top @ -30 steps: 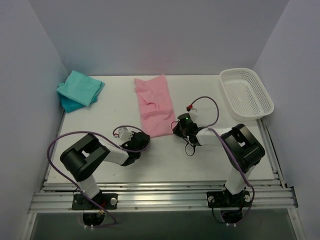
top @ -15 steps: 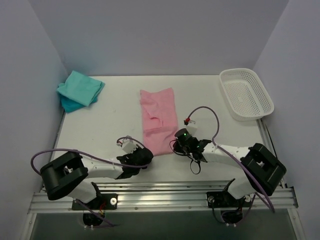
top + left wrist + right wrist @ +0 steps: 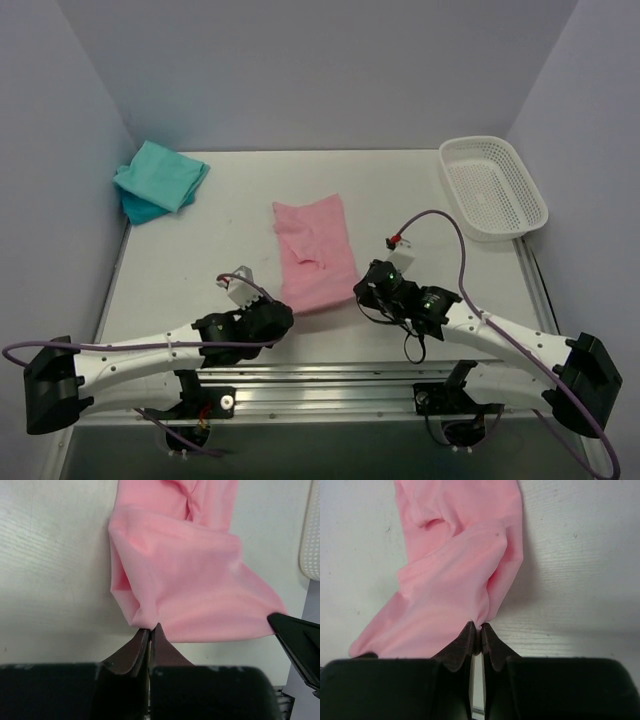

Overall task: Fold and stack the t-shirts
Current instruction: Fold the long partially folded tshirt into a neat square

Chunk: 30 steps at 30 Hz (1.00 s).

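The left end effector [image 3: 150, 628] has its jaws pressed together on the near left corner of the pink t-shirt [image 3: 315, 255], pinching a small gather of cloth right at the hem. The right end effector [image 3: 478, 626] is likewise closed, nipping the near right corner of the same shirt. Both arms stretch out low over the white surface [image 3: 200, 260], and the shirt's near edge spans the gap between the two pinches.

From those corners the pink t-shirt runs away from the arms toward the middle of the surface as a long, narrow strip. It lies mostly flat, with a puckered fold partway along it. The cloth bunches slightly where each pair of fingers bites it.

A folded teal t-shirt [image 3: 165, 172] sits at the far left corner of the surface, well apart from both end effectors. It rests on a bluer cloth [image 3: 140, 210] that peeks out at its near side.

The white mesh basket [image 3: 490, 190] stands at the far right corner, well apart from the pink shirt. Its perforated floor shows from rim to rim.
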Motion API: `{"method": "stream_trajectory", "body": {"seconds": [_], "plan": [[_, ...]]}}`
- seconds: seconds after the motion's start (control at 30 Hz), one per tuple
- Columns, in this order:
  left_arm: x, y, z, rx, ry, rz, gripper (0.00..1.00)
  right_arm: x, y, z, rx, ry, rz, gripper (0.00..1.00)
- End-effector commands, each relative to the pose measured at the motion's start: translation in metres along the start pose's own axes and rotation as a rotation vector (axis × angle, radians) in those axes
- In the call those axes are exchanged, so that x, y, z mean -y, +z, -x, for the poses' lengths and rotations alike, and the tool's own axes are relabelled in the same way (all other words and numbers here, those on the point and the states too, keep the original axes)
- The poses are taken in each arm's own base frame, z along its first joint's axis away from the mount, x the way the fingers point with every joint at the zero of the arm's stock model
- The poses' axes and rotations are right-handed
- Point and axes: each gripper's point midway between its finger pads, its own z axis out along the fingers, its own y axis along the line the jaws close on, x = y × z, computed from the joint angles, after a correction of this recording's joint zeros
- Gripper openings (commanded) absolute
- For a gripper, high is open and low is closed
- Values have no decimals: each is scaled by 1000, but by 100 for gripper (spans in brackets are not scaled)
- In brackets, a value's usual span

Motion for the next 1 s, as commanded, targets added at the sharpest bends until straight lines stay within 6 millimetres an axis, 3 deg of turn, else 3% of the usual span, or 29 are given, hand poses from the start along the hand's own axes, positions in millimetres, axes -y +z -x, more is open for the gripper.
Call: {"method": "stream_trajectory", "body": {"seconds": [0.0,0.3,0.57,0.77,0.97], "plan": [[-24,-14,48,172,200,152,2,12,1,28,99,-30,-123,0],[42,-6,89,256,225,117,2,-36,33,57,134,-96,-127,0],[74,4,133,286,203,74,2,-84,45,105,189,-112,-112,0],[95,17,168,271,187,32,2,-96,54,130,204,-124,-125,0],[113,44,178,211,203,-40,2,-94,56,144,214,-110,-133,0]]}}
